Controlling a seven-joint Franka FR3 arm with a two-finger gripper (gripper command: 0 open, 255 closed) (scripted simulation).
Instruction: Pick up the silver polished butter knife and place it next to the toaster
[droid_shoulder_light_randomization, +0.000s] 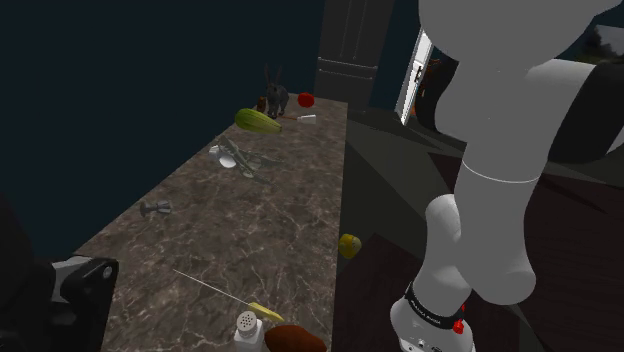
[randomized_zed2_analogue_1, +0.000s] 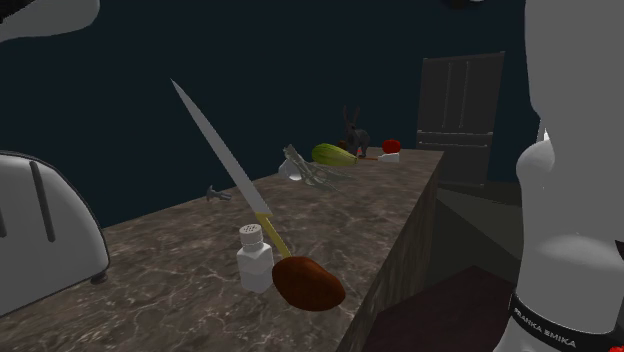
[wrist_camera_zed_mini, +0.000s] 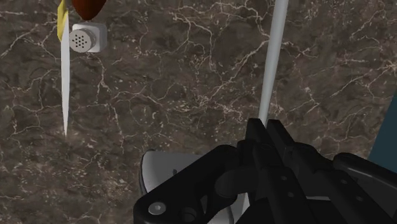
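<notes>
Plainly, the silver butter knife (wrist_camera_zed_mini: 272, 63) is clamped between the black fingers of the gripper (wrist_camera_zed_mini: 267, 127). The jaws are closed tight on it with no gap, and its slim pale blade runs straight out from the fingertips over the brown veined marble counter (wrist_camera_zed_mini: 191, 76). Whether its far end touches the stone cannot be told. Just under the hand, a rounded corner of the pale toaster (wrist_camera_zed_mini: 156, 172) shows, so the held knife is near it. In the second exterior view the toaster (randomized_zed2_analogue_1: 40, 235) stands at the counter's near end. Well apart from the gripper lies a second, yellow-handled knife (wrist_camera_zed_mini: 65, 83). A white salt shaker (wrist_camera_zed_mini: 86, 39) is just beside its handle, and a reddish-brown lump (randomized_zed2_analogue_1: 308, 283) sits next to the shaker.
</notes>
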